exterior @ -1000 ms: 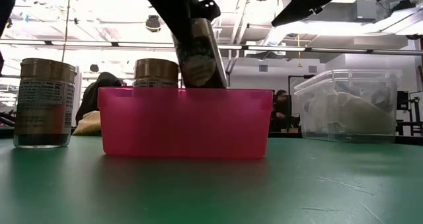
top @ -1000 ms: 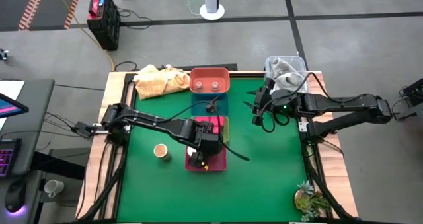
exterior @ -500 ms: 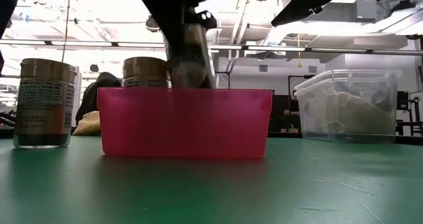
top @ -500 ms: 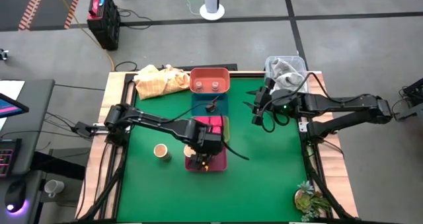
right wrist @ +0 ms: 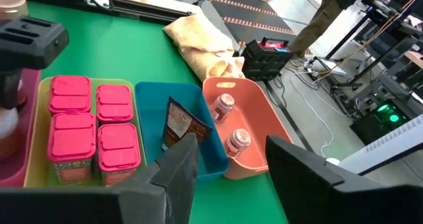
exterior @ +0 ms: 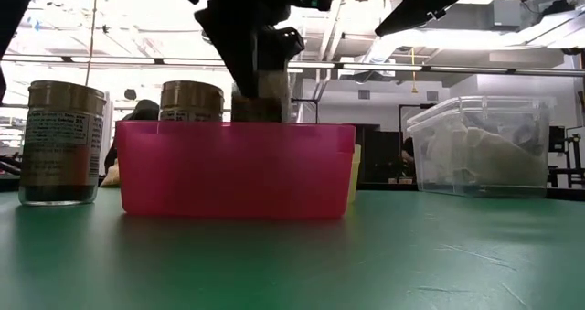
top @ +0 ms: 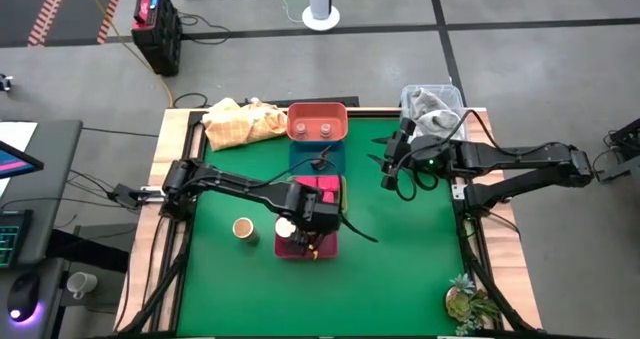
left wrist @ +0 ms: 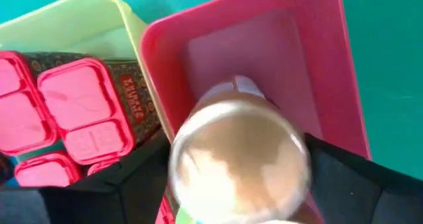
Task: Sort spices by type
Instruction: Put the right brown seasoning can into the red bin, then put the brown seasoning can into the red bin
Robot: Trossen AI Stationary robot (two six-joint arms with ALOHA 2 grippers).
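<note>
My left gripper [top: 305,222] is shut on a tan tub with a cream top [left wrist: 239,156] and stands down inside the pink tray [top: 310,247]. A second tub [exterior: 192,100] stands in the same tray. A third tub [top: 243,228] stands on the green table to the tray's left. Four pink blocks [right wrist: 92,128] lie in the yellow-green tray [left wrist: 79,19]. The dark brown piece [right wrist: 182,125] lies in the blue tray, and two grey-brown knobs [right wrist: 231,125] lie in the salmon tray. My right gripper [right wrist: 228,184] hangs open and empty at the table's right. My left gripper pinches the tub by its round sides [left wrist: 182,174] between its two fingers [left wrist: 344,184], which come from above and point down. The tub stands about upright with its lower part [exterior: 260,107] inside the pink tray. The tray's wall hides whether its bottom rests on the floor.
A yellow cloth [top: 240,121] lies at the far left. A clear open box [exterior: 480,145] stands at the far right. A leafy green sprig [top: 468,301] lies at the near right corner. Bare green table lies near the front edge.
My left gripper has gone down into the pink tray with the tub, which has come from tilted to about upright. The pink tray, with the other tub in it, has slid a little toward the table's left edge.
</note>
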